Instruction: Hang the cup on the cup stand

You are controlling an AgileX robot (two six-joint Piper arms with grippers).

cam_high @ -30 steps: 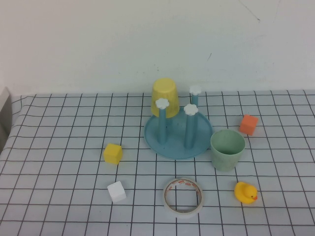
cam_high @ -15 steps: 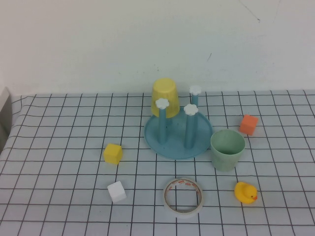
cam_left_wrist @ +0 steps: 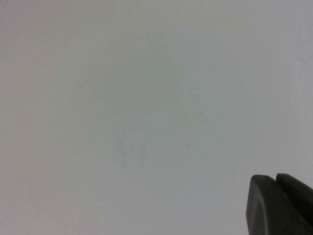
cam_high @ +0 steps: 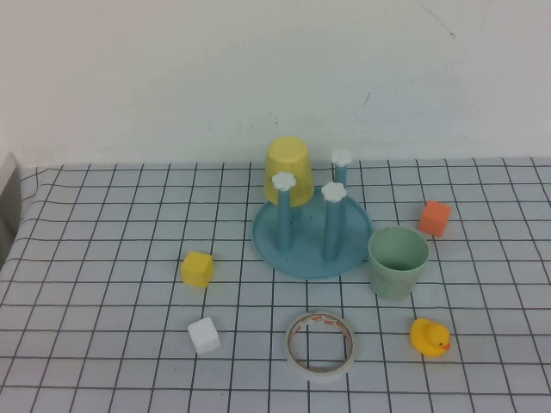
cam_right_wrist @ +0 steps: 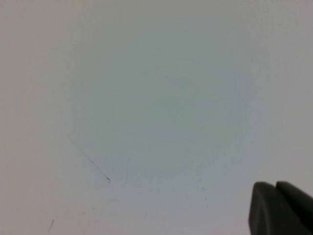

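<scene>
Cup (cam_high: pixel 398 261) standing upright and mouth-up on the checked worktop (cam_high: pixel 103 258), sitting just beside the right rim of the cup stand (cam_high: pixel 312 245), hanging on no peg. Yellow cup (cam_high: pixel 288 170) sitting upturned over a rear peg. Left hand (cam_left_wrist: pixel 279 205) and right hand (cam_right_wrist: pixel 281 208) each showing only as a dark corner, facing a blank pale surface, both clenched on nothing.

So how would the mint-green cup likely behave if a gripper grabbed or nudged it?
The cup looks like thin plain plastic, so probably light and stiff. It stands upright, mouth up, beside the cup stand; a push near the rim might tip it, and its round tapered side could then roll. Its matte wall seems grippable. Left gripper and right gripper face blank wall.
</scene>
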